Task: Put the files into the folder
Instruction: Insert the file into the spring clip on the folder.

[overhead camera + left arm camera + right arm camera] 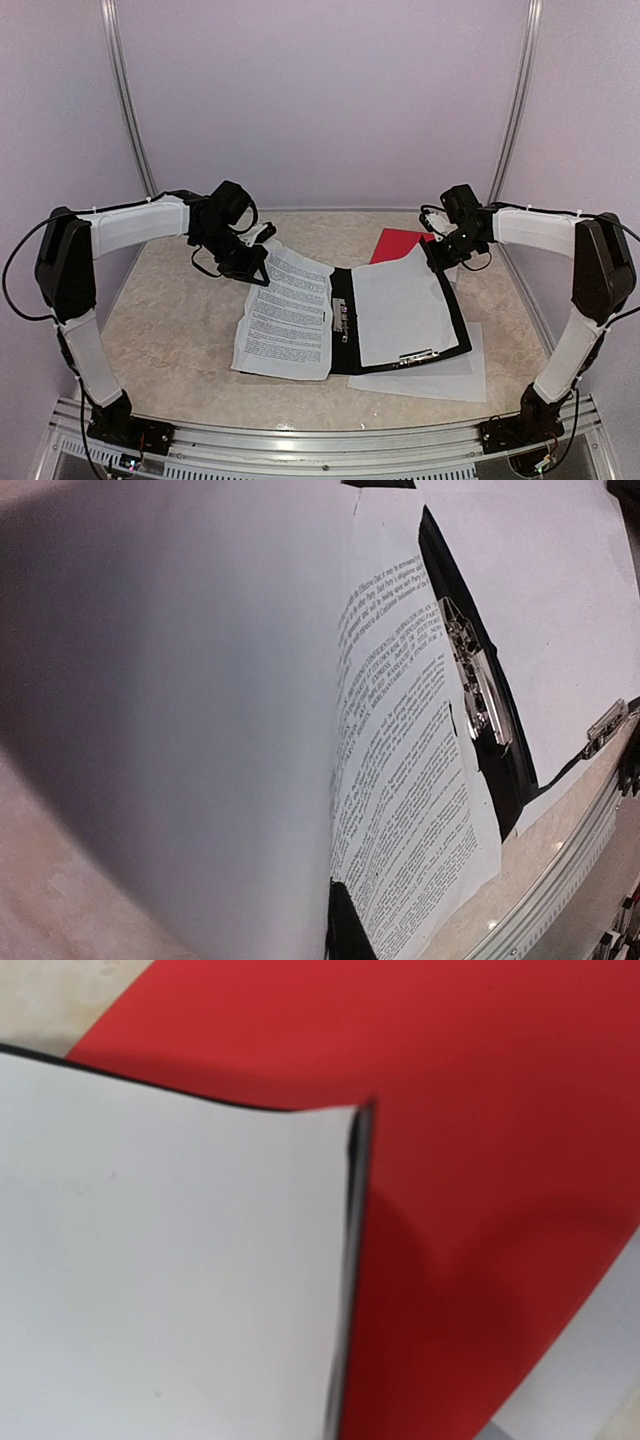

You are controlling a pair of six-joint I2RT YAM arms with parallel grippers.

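A black folder (459,322) lies open mid-table, its metal clip (338,318) along the spine. A printed sheet (285,320) of the files covers its left half, and a blank sheet (400,305) lies on its right half. My left gripper (256,262) is shut on the printed sheet's far left corner, which curls up. In the left wrist view that sheet (410,810) bends close to the lens beside the clip (478,695). My right gripper (447,250) is shut on the folder's far right corner. The right wrist view shows the cover's thin black edge (352,1260) under the blank sheet (170,1280). Only the left wrist view shows a fingertip.
A red sheet (398,243) lies on the table behind the folder's right half and fills the right of the right wrist view (480,1160). Another white sheet (455,377) sticks out from under the folder at the near right. A metal rail (320,440) runs along the near edge.
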